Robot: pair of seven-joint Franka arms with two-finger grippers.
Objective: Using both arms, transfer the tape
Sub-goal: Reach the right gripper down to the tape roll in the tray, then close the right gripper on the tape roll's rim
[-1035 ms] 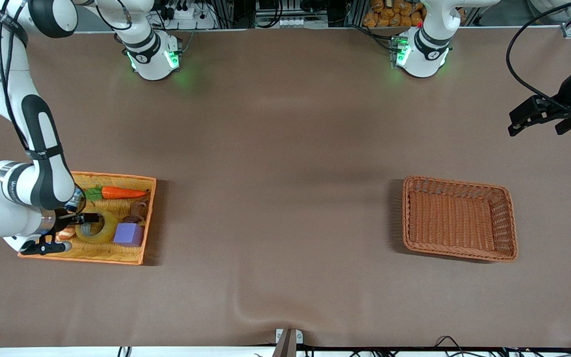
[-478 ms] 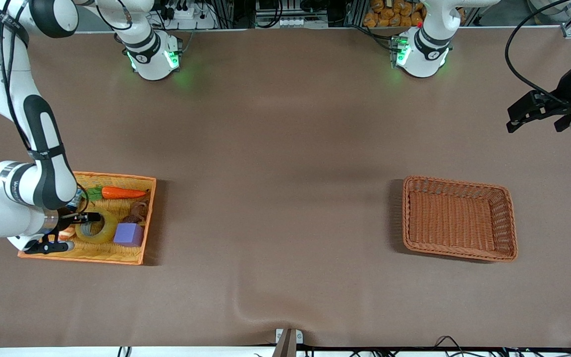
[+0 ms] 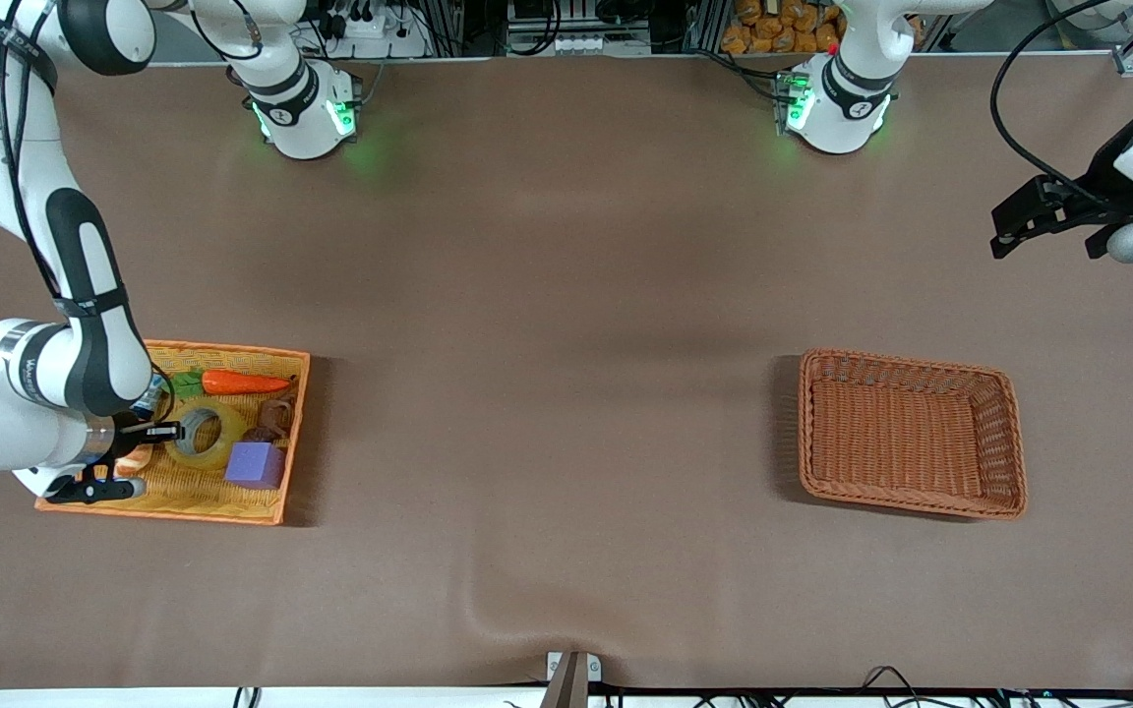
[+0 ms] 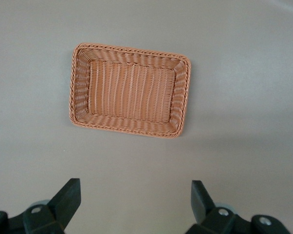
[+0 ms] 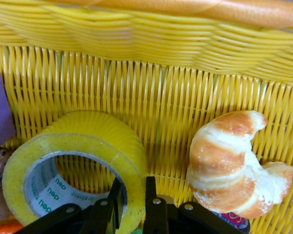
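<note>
The tape [image 3: 205,434], a yellowish roll with a grey core, is in the yellow basket [image 3: 297,433] at the right arm's end of the table. My right gripper [image 3: 165,431] is shut on the roll's wall, one finger inside the core and one outside, and the roll stands tilted up off the basket floor. The right wrist view shows the tape [image 5: 73,165] held in that gripper [image 5: 133,195]. My left gripper [image 3: 1017,231] is open and empty, up over the table at the left arm's end; it also shows in the left wrist view [image 4: 135,195].
The yellow basket also holds a carrot [image 3: 242,382], a purple cube [image 3: 254,464], a brown item [image 3: 276,417] and a croissant [image 5: 234,165]. An empty brown wicker basket [image 3: 906,362] lies toward the left arm's end, seen too in the left wrist view [image 4: 78,87].
The right gripper has tilted the tape up and drawn it a little toward the carrot. The left gripper has drifted slightly toward the table's middle.
</note>
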